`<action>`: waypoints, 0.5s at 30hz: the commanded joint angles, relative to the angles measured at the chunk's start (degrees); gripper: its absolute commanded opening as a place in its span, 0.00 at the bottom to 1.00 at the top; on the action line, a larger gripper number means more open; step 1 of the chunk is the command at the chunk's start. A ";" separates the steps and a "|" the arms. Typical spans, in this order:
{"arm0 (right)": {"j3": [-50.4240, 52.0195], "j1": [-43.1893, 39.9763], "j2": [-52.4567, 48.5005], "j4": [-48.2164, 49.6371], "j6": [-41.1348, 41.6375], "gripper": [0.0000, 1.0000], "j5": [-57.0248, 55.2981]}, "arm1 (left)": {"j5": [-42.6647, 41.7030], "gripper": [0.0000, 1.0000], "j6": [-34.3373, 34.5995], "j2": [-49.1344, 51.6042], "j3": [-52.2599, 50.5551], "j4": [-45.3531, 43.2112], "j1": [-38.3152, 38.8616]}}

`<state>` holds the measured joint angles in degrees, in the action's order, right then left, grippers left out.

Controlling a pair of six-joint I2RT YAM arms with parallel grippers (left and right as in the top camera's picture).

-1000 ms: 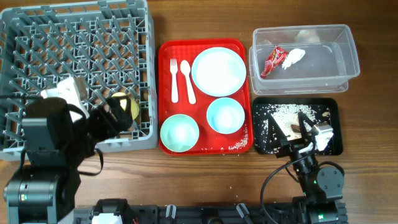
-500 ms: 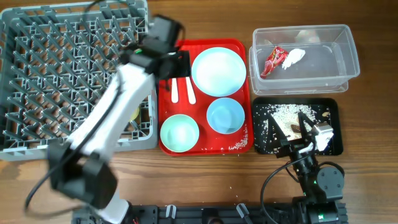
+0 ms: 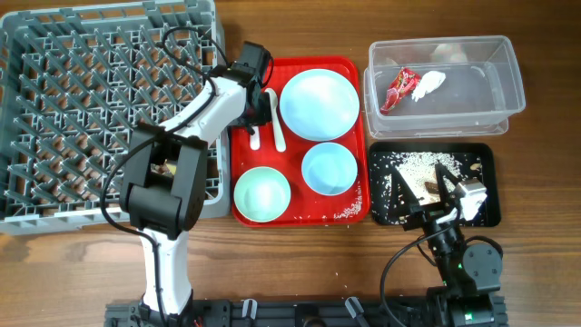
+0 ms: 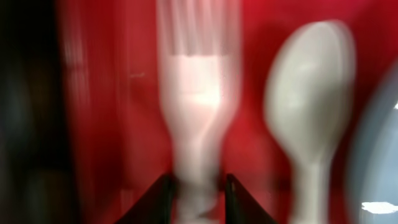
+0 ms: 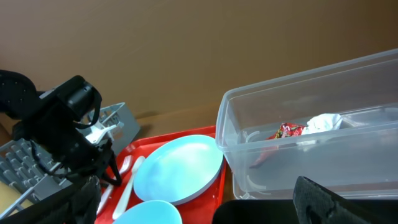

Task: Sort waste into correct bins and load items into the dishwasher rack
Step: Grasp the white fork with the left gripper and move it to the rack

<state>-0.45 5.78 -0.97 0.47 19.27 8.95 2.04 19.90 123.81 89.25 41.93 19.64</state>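
My left gripper [image 3: 252,116] reaches over the red tray [image 3: 243,165], its jaws closing on the neck of the white fork [image 3: 255,137]. In the left wrist view the fork [image 4: 198,93] is between the closing tips of the left gripper [image 4: 197,186], with the white spoon [image 4: 309,106] lying just right of it. The plate [image 3: 319,104], blue bowl [image 3: 329,169] and green bowl [image 3: 262,194] rest on the same tray. My right gripper [image 3: 445,195] hovers open over the black tray [image 3: 494,186].
The grey dishwasher rack [image 3: 109,109] fills the left side. The clear tub [image 3: 508,91] at the back right holds the red wrapper [image 3: 398,88] and napkin [image 3: 428,84]. Rice grains [image 3: 418,165] lie in the black tray, some also on the red tray's front corner [image 3: 349,213].
The left arm swung from the rack's front edge across to the red tray, and its jaws are closing around the fork. The right arm stayed put.
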 commanded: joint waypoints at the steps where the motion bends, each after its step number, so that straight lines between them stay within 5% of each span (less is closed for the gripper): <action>1: 0.15 -0.28 0.70 0.31 0.39 1.00 -0.13 | -5.25 0.14 0.04 1.92 0.42 0.02 0.00; 5: 0.15 -0.28 0.70 0.31 0.39 1.00 -0.13 | -5.27 0.05 0.09 0.04 0.46 0.94 -0.52; 15: 0.15 -0.28 0.70 0.31 0.39 1.00 -0.13 | -2.99 0.04 -0.20 -16.87 0.46 6.51 -4.00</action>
<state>-0.45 5.78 -0.97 0.47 19.27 8.95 -2.50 20.03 116.44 89.41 46.72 17.58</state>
